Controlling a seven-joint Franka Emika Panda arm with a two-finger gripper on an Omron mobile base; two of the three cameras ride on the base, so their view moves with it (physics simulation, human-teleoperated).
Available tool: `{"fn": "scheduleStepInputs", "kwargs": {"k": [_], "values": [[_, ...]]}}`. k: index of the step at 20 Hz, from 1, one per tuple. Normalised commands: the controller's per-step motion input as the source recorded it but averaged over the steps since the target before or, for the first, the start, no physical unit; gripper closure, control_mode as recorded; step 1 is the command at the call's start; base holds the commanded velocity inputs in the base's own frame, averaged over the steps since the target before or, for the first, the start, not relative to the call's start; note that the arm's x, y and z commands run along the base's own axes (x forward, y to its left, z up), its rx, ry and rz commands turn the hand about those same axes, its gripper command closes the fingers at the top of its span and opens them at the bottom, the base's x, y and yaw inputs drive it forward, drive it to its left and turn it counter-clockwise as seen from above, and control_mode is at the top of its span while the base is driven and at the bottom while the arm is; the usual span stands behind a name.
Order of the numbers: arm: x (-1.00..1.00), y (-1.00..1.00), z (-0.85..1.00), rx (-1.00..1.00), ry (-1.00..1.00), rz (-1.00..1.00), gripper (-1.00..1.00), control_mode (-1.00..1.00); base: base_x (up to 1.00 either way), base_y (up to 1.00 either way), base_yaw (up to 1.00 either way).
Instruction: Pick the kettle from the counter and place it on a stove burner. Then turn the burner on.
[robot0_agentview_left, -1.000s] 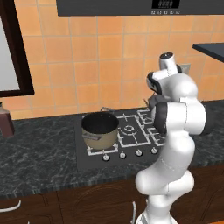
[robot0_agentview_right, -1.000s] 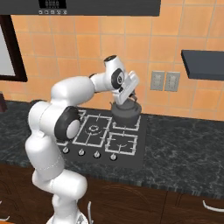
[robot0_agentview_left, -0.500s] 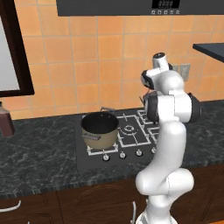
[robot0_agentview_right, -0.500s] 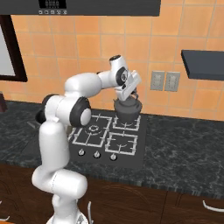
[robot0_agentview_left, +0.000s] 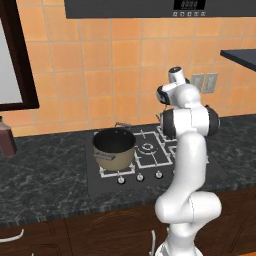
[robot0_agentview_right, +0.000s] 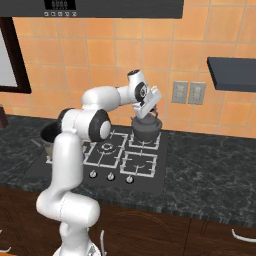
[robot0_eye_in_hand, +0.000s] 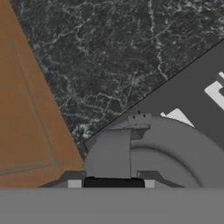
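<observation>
The kettle (robot0_agentview_right: 146, 129), squat and dark grey, sits over the rear right stove burner (robot0_agentview_right: 145, 142) of the black cooktop (robot0_agentview_right: 150, 181), close to the orange tiled wall (robot0_agentview_right: 100, 55). In the right base view its thin arched handle rises into the end effector (robot0_agentview_right: 148, 109), which tilts down onto it from the upper left. The end effector seems to be gripping that handle, but whether the fingers are actually closed on it cannot be told. In the hand view the kettle's (robot0_eye_in_hand: 175, 157) rounded grey body lies directly below the camera, with the cooktop's edge running diagonally beside it and speckled stone beyond.

In front of the kettle, the front right burner (robot0_agentview_right: 139, 164) is bare, but the front left one (robot0_agentview_right: 103, 153) is not. A row of four small round knobs (robot0_agentview_right: 110, 176) lines the cooktop's front edge. To the right of the cooktop, the dark speckled table (robot0_agentview_right: 210, 170) stretches open up to its thick front edge.

In the left base view, a tan-sided pot (robot0_agentview_left: 114, 148) with a black interior stands on the left side of the cooktop, well apart from the kettle. Further left a dark brown bottle (robot0_agentview_left: 6, 136) stands near the wall.

Brown wooden cabinets (robot0_agentview_right: 150, 232) run below the table. A double wall outlet (robot0_agentview_right: 188, 92) is set in the tiles to the kettle's right, under a dark shelf (robot0_agentview_right: 231, 73). A dark appliance (robot0_agentview_right: 110, 7) with a small display hangs overhead.
</observation>
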Motion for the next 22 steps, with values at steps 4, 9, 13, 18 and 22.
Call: {"fn": "scheduleStepInputs", "kwargs": {"k": [4, 9, 13, 18, 22], "values": [[0.16, 0.00, -0.46, 0.00, 0.00, 0.00, 1.00, -1.00, 0.00, 0.00, 0.00], [0.04, 0.00, -0.17, 0.00, 0.00, 0.00, -1.00, -1.00, 0.00, 0.00, 0.00], [-0.09, 0.00, 0.00, 0.00, 0.00, 0.00, -1.00, -1.00, 0.00, 0.00, 0.00], [-0.50, 0.00, 0.00, 0.00, 0.00, 0.00, -1.00, -1.00, 0.00, 0.00, 0.00], [-0.41, 0.02, 0.00, 0.00, 0.00, 0.00, -1.00, -1.00, 0.00, 0.00, 0.00]]}}
